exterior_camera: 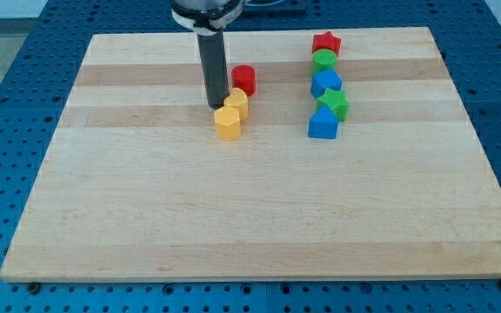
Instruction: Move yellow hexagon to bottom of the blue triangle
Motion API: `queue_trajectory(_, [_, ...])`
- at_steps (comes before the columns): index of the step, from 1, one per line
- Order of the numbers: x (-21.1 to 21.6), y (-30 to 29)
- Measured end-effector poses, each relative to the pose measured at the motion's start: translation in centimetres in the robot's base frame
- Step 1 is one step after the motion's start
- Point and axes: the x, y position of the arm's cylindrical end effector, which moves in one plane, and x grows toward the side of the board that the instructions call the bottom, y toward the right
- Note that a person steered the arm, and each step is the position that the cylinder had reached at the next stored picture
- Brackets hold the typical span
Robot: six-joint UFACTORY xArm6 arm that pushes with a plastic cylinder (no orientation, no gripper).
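My tip (217,106) sits in the upper middle of the frame, pressed against the upper left edge of the yellow hexagon (228,123). The rod has no jaws, so nothing is clenched or grasped: the tip only touches the block's side. The hexagon lies just below and slightly right of the tip, on the wooden board (250,217), a little left of the frame's centre line.

The yellow hexagon is a small, flat-topped prism, bright yellow on top with darker orange-yellow side faces. A second yellow block (237,103), whose shape I cannot make out for certain, touches it at the upper right and stands just right of the rod. A red cylinder (244,79) stands just above that second yellow block, near the rod's right side.

Well apart, toward the upper right of the frame, a column of blocks runs downward: a red star (326,43) at the top, a green cylinder (324,60) below it, a blue block (326,83) of unclear shape, a green star (334,104), and the blue triangle (323,125) at the bottom. The blue triangle lies roughly level with the yellow hexagon, off to its right, with bare board between them.
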Motion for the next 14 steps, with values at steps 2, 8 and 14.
queue_trajectory(2, [4.2, 0.0])
queue_trajectory(8, [8.2, 4.7])
queue_trajectory(14, [10.4, 9.9])
